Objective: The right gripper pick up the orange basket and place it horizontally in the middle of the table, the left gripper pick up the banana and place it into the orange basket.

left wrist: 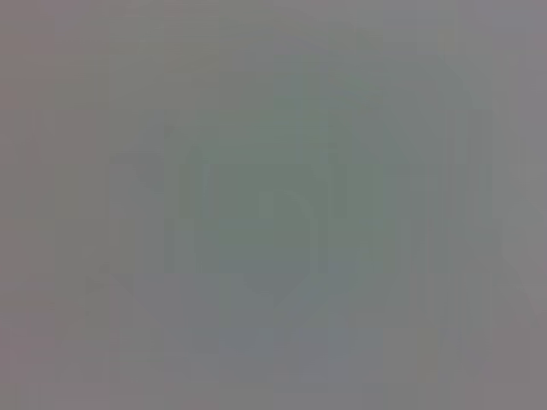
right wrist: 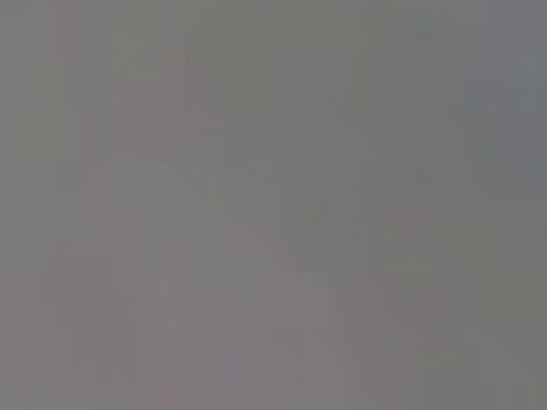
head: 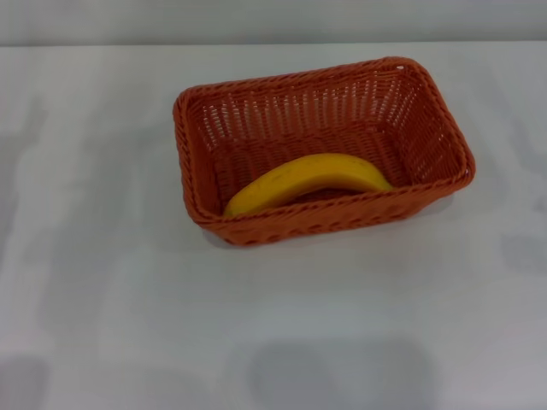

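Banana (head: 309, 180) lies inside orange basket (head: 427, 120); table (head: 102, 282) open all round.

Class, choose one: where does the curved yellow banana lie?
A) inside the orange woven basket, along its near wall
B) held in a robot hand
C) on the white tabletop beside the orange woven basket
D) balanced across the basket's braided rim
A: in the head view the curved yellow banana lies inside the orange woven basket, along its near wall; no hand shows.

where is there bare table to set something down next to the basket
The table is bare on every side of the orange basket: widest in front of it and to its left, narrower behind it. Inside, the banana fills the near side; the far half is free.
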Controlling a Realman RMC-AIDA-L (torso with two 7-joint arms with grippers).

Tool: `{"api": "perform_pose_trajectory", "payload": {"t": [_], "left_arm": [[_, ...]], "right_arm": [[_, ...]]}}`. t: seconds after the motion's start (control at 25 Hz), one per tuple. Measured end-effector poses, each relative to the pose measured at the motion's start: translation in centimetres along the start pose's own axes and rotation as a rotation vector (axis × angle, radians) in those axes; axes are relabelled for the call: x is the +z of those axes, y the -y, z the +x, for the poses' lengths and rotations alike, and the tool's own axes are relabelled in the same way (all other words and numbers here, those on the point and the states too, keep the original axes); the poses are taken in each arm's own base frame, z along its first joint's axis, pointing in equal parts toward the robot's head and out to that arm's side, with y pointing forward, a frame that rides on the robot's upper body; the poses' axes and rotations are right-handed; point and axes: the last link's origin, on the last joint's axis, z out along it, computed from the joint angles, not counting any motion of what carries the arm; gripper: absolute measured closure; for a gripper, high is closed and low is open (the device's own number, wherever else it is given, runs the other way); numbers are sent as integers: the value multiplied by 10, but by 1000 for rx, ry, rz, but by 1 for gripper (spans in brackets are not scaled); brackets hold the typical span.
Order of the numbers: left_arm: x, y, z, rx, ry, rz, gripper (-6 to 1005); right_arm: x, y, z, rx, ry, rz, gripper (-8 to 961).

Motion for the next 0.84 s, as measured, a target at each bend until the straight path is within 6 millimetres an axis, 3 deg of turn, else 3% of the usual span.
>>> {"api": "perform_pose_trajectory", "payload": {"t": [0.2,0.48,0.84], "left_arm": [[-22,14,-3,-21,-17,94,123],[-32,13,-12,158,0,133,123],[-48,19,-15,131,-2,197,123]], "right_arm": [[8,-7,1,6,-9,-18,96],[9,-11,1,1,-8,-39,96],[7,-11,0,-10,-7,-48,96]]}}
